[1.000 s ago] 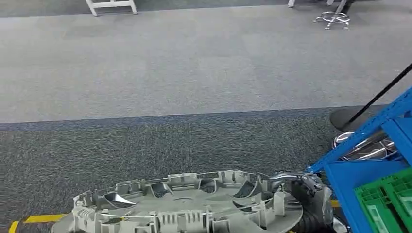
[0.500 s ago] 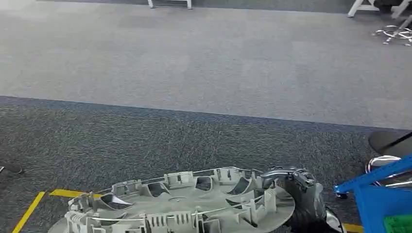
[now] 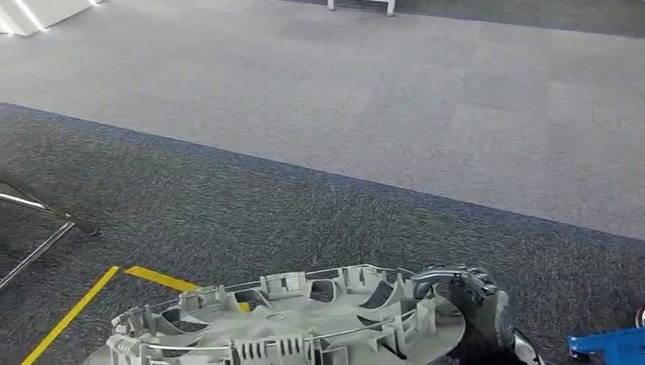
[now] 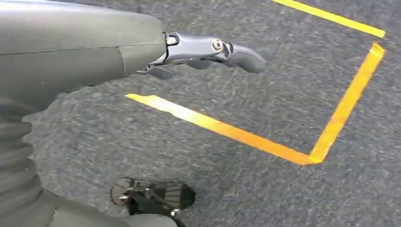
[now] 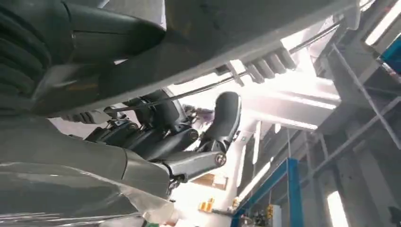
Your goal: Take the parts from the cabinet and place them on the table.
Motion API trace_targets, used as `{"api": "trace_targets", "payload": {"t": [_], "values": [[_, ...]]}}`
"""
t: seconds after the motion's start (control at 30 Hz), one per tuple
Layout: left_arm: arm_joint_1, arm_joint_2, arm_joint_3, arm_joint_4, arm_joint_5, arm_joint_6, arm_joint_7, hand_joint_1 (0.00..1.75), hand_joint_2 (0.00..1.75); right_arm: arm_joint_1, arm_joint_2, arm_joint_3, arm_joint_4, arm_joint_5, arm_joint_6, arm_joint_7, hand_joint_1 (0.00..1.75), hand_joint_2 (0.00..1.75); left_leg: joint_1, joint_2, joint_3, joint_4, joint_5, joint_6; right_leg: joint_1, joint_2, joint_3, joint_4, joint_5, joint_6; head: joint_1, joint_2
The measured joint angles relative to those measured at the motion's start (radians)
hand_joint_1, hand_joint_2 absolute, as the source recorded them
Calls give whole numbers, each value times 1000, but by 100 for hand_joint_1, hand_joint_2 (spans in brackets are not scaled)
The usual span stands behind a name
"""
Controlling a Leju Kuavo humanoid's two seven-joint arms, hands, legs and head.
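Note:
A large round grey plastic part with ribs and openings lies flat at the bottom of the head view, carried above the carpet. My right hand grips its right rim, fingers curled over the edge. In the right wrist view the part's underside spans the picture and my right hand clasps it from below. My left hand hangs over the dark carpet, fingers stretched out and holding nothing.
A corner of the blue cabinet shows at the lower right edge. Yellow floor tape forms a corner on the dark carpet. A thin metal frame stands at the left. Lighter grey carpet stretches ahead.
The whole view has swung left: the blue cabinet slid almost out at the right, and the yellow tape corner and a metal frame came in at the left. The right hand still holds the part.

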Motion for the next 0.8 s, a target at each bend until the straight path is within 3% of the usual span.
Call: {"api": "trace_targets", "payload": {"t": [0.03, 0.07, 0.1, 0.13, 0.17, 0.2, 0.27, 0.3, 0.33, 0.47, 0.5, 0.53, 0.57, 0.63, 0.67, 0.7, 0.77, 0.8], "values": [[-1, 0, 0, -3, 0, 1, 0, 0, 175, 3, 0, 0, -2, 0, 0, 0, 175, 175, 0, 39, -23, 50, -32, -6, 2, -15, 2, 0, -3, -6, -4, 0], [-1, 0, -3, -3, 0, 1, 0, 0, 175, 4, 0, 0, -2, 0, 0, 0, 175, 175, 4, 56, -58, 125, -72, -11, 5, -31, 4, 0, -5, -9, -3, 0], [-1, 0, -3, -3, 0, 0, 0, 0, 175, 4, 0, 0, -2, 0, 0, 0, 175, 175, 7, 66, -98, 209, -108, -13, 7, -48, 5, 0, -7, -11, -4, 0], [0, 0, -3, -3, 0, 1, 0, 0, 175, 4, 0, 0, -2, 0, 0, 0, 175, 175, 9, 68, -128, 268, -126, -15, 8, -62, 5, 0, -9, -12, -4, 0], [1, 0, -3, -3, 1, 0, 0, 0, 175, 4, 0, 0, -1, 0, 1, 0, 175, 175, 10, 68, -137, 282, -119, -16, 9, -76, 7, 0, -12, -12, -3, 0], [1, 0, -4, -3, 3, -2, 0, 0, 175, 1, 0, 0, -1, -1, 3, 0, 175, 175, 10, 69, -123, 255, -91, -15, 10, -90, 10, 0, -15, -11, -4, 0], [1, 0, -6, -3, 10, -3, 3, 0, 175, -5, 0, 0, -1, 0, 7, 0, 175, 175, 8, 86, -42, 95, 0, -5, 12, -116, 24, 0, -24, -9, -4, 0], [1, 0, -8, -6, 11, -3, 4, 0, 175, -8, 0, 0, -1, 0, 10, 0, 175, 175, 0, 135, -1, 10, 30, 7, 12, -125, 28, 0, -28, -5, -4, 0], [0, 1, -9, -8, 13, -4, 6, 0, 175, -8, 0, 0, -1, 0, 10, 0, 175, 175, -15, 182, 10, -7, 6, 14, 19, -136, 24, 0, -35, 4, -3, 0], [6, 0, -14, -16, 27, -3, 14, 0, 175, -30, 0, 1, 0, 0, 22, 0, 175, 175, -16, 134, 11, -25, 10, 33, 20, -183, 52, -10, -44, 21, -4, 0], [9, -2, -15, -19, 31, -1, 15, 0, 175, -36, 0, 1, 1, 1, 26, 0, 175, 175, -7, 122, 21, -36, 17, 39, 16, -141, 45, 2, -55, 28, -1, 0], [8, -3, -16, -22, 34, 3, 16, 0, 175, -39, 0, 1, 1, 2, 28, 0, 175, 175, -3, 111, 23, -38, 19, 44, 14, -84, 28, 39, -75, 31, 2, 0], [7, -3, -18, -23, 34, 6, 17, 0, 175, -39, 0, 2, 2, 1, 32, 0, 175, 175, -1, 99, 22, -38, 19, 48, 13, -57, -9, 108, -106, 33, 5, 0], [9, -3, -19, -23, 34, 22, 18, 0, 175, -47, 0, 2, 7, 8, 50, 0, 175, 175, 1, 69, 22, -38, 18, 51, 12, -42, -104, 273, -162, 39, 6, 0], [10, -3, -18, -23, 34, 29, 19, 0, 175, -54, 0, 3, 10, 11, 58, 1, 175, 175, 1, 55, 23, -38, 16, 51, 11, -42, -136, 311, -159, 42, 7, 0], [12, -3, -18, -24, 34, 32, 20, 0, 175, -60, 0, 5, 12, 11, 64, 1, 175, 175, 2, 38, 26, -38, 14, 50, 9, -42, -141, 297, -127, 44, 6, 0], [18, -4, -19, -26, 36, 35, 20, 0, 175, -67, 0, 5, 13, 13, 69, 1, 175, 175, 7, 5, 36, -35, 6, 42, 5, -31, -90, 158, -26, 46, 6, 0], [22, -5, -19, -28, 38, 36, 20, 0, 175, -70, 0, 5, 13, 14, 71, 1, 175, 175, 9, -10, 39, -30, 1, 35, -1, 0, -51, 65, 21, 49, 6, 0]]}}
